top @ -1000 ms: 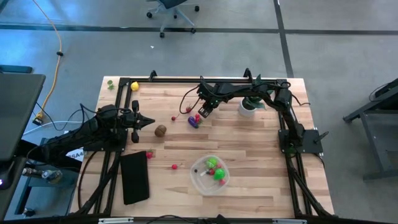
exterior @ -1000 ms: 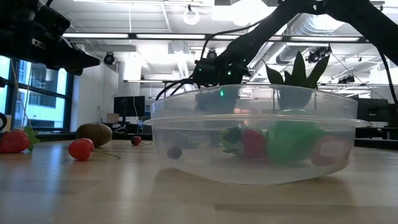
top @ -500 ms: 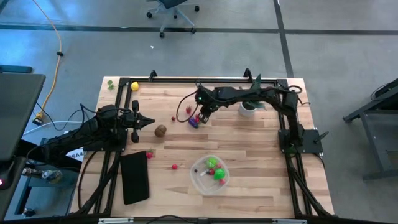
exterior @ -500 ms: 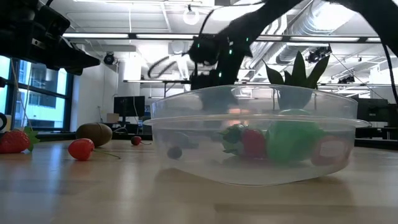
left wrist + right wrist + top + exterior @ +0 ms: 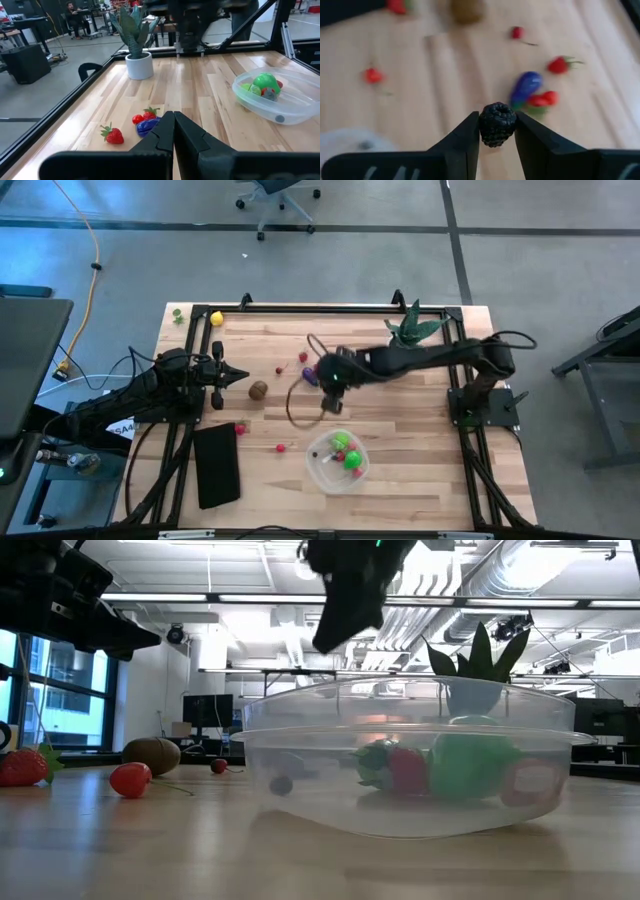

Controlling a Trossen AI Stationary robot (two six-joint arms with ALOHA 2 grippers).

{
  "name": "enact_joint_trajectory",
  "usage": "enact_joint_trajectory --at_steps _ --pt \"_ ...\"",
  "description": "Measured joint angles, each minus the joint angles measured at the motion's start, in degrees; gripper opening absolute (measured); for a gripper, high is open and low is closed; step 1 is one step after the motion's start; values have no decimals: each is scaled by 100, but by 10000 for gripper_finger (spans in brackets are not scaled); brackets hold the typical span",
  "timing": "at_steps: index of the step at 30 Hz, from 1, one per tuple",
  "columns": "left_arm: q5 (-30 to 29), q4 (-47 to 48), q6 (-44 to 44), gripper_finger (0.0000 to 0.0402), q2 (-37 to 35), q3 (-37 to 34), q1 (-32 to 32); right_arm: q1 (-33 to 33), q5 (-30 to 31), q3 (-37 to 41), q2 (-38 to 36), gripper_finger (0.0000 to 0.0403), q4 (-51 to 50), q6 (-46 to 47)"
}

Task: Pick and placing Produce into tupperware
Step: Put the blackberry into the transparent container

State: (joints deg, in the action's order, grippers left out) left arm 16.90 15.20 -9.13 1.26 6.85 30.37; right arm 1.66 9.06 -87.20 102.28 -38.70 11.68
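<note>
My right gripper (image 5: pixel 496 131) is shut on a small black berry (image 5: pixel 497 120) and hangs above the table (image 5: pixel 420 430) just on the far side of the tupperware (image 5: pixel 338 461). In the low view it (image 5: pixel 331 632) is high over the tupperware (image 5: pixel 410 755), which holds green and red produce. A purple piece (image 5: pixel 311 375), a brown one (image 5: pixel 259 390), a yellow one (image 5: pixel 216 319) and small red ones (image 5: pixel 281 448) lie loose on the wood. My left gripper (image 5: pixel 240 377) waits shut at the left, touching nothing. My right gripper pinches the black berry by its two opposite sides (image 5: pixel 483 125) between its two fingertips. The fingers slant down from the far right. The berry is lifted clear of the table, sticking out a little past the fingertips.
A spiky plant in a white pot (image 5: pixel 408 332) stands at the far right. A flat black rectangle (image 5: pixel 216 465) lies near the left front. A black frame (image 5: pixel 330 308) runs along the table's edges. Bare wood lies between the loose produce and the tupperware.
My right gripper has risen and swung from beside the purple piece toward the near edge, ending high up, short of the tupperware's far side, still shut on the black berry. The arm no longer covers the plant.
</note>
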Motion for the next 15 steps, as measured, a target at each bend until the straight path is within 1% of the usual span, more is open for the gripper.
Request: enact_joint_trajectory --at_steps 8,15 --pt "1 0 -2 1 0 0 -2 1036 -2 -2 6 94 -152 460" --pt "-1 0 0 1 0 0 0 1584 -18 -6 141 94 -220 757"
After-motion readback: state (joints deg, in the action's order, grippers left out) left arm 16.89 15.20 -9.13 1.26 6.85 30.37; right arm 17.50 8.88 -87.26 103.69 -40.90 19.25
